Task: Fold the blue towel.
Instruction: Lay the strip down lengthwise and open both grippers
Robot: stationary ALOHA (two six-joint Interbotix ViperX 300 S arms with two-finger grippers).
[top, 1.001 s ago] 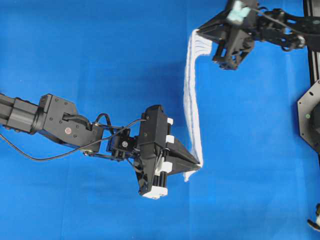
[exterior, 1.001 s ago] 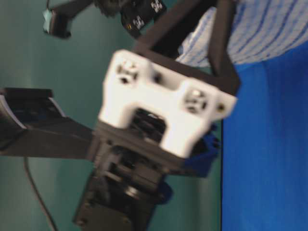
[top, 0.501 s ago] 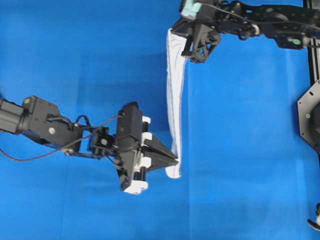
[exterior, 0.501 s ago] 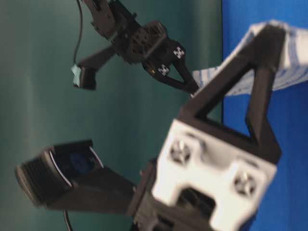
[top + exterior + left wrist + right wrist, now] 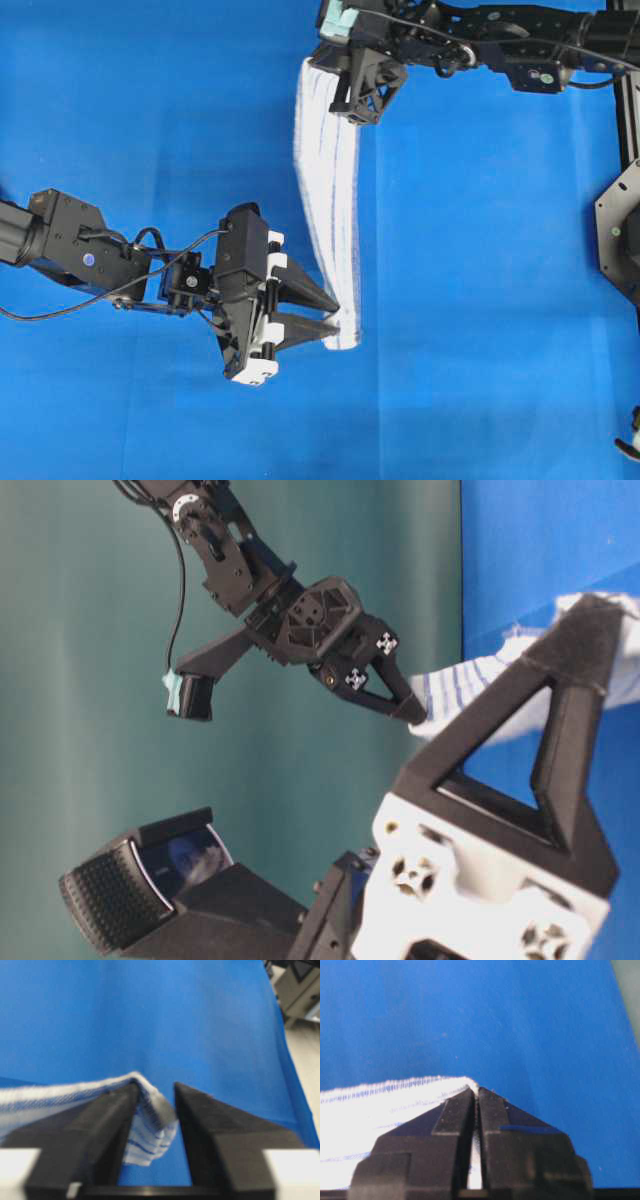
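Note:
The blue towel [image 5: 328, 190], white with thin blue stripes, runs as a long band from the top middle of the overhead view down towards the centre. My right gripper [image 5: 345, 95] holds its far corner. In the right wrist view the jaws [image 5: 476, 1091] pinch the white cloth [image 5: 380, 1105] in a thin slit. My left gripper [image 5: 337, 316] is at the near end. In the left wrist view its fingers [image 5: 156, 1087] stand apart. The towel corner [image 5: 150, 1110] drapes over the left finger [image 5: 100, 1125] and hangs in the gap, clear of the other finger.
The plain blue table covering [image 5: 500, 300] spreads under everything. A black frame [image 5: 622, 230] runs down the right edge. In the table-level view the left arm's finger [image 5: 575, 680] fills the foreground, with the right gripper [image 5: 415, 715] behind it before a teal wall [image 5: 80, 630].
Both arms have carried the towel to the left, and the band now lies wider and flatter. The left jaws have opened from a pinch on the near corner.

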